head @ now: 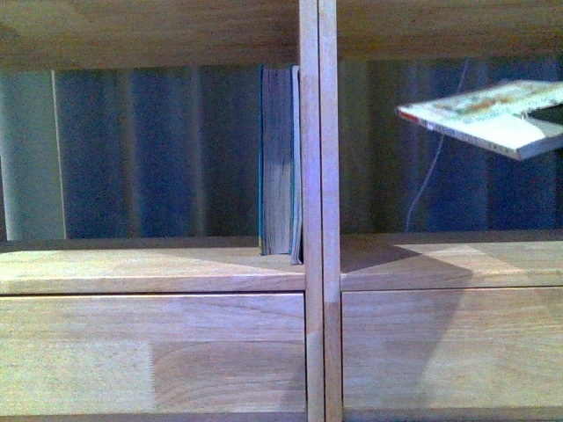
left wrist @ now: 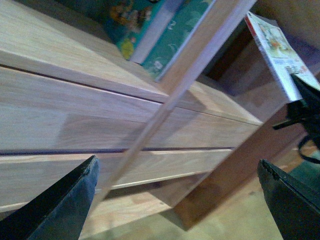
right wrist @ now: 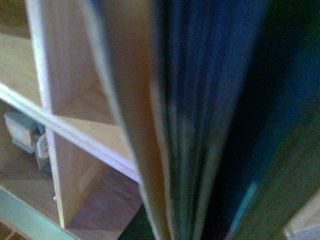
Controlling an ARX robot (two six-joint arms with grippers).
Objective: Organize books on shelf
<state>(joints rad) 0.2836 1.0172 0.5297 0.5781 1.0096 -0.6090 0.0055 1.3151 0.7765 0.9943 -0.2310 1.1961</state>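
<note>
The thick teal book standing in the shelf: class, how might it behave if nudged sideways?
The thick teal book probably stays stiff, given its bulk. It stands upright against the shelf's wooden divider, so it would likely tip only toward the open side. It looks fairly heavy.

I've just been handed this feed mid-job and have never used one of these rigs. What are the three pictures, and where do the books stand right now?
You are driving a robot with two arms, each ending in a claw.

The front view comes from a camera on the robot's body, facing a light wood shelf with drawer fronts below its open compartments. The thick teal book stands upright in the left compartment, against the central divider. The thin paperback is in the air in front of the right compartment, tilted, not yet on the board.

The left wrist view looks past the left claw; its two dark fingers are wide apart and hold nothing. It also shows the paperback, gripped at one end by dark claw parts.

The right wrist view is close and blurred; whether the right claw is shut cannot be read there.
</note>
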